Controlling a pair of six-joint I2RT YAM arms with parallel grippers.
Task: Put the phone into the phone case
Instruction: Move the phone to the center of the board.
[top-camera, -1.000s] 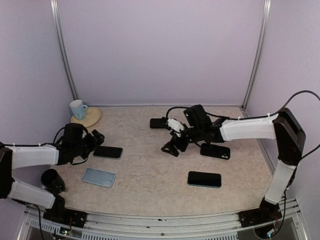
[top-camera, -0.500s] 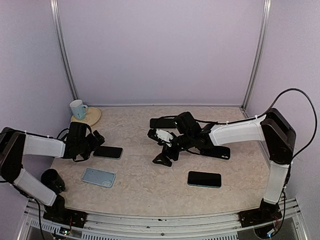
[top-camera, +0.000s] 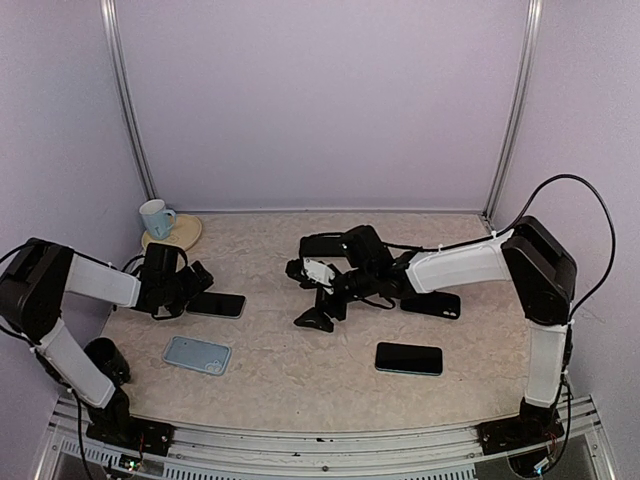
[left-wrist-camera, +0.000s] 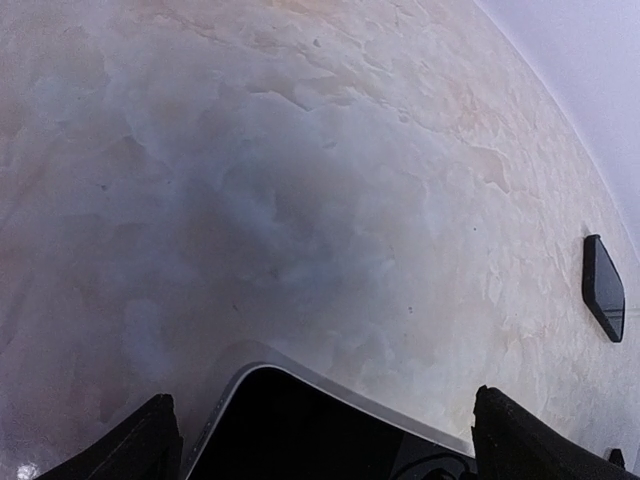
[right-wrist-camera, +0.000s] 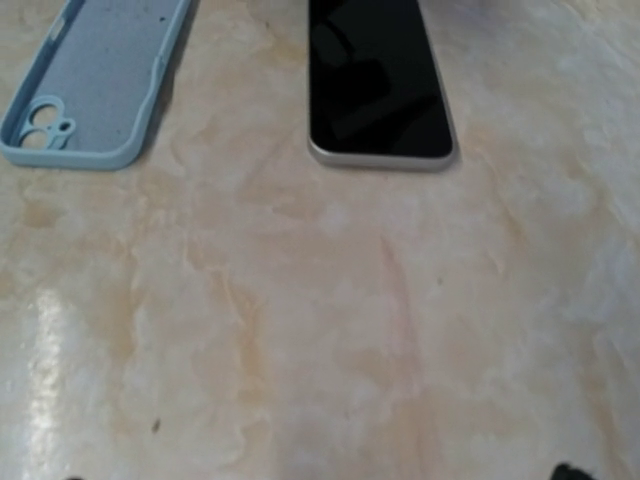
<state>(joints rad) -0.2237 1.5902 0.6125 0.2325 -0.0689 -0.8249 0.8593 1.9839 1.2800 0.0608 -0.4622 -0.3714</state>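
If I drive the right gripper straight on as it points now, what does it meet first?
Likely the near end of the silver-edged phone, across bare table; the light blue case lies left of that line. Depth is unclear.

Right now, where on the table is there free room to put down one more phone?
Bare table lies at the front, between the light-blue case and the front phone, and at the back, between the coaster and the right arm. Crowded: the left side, where the left fingers flank a phone, and around the right arm.
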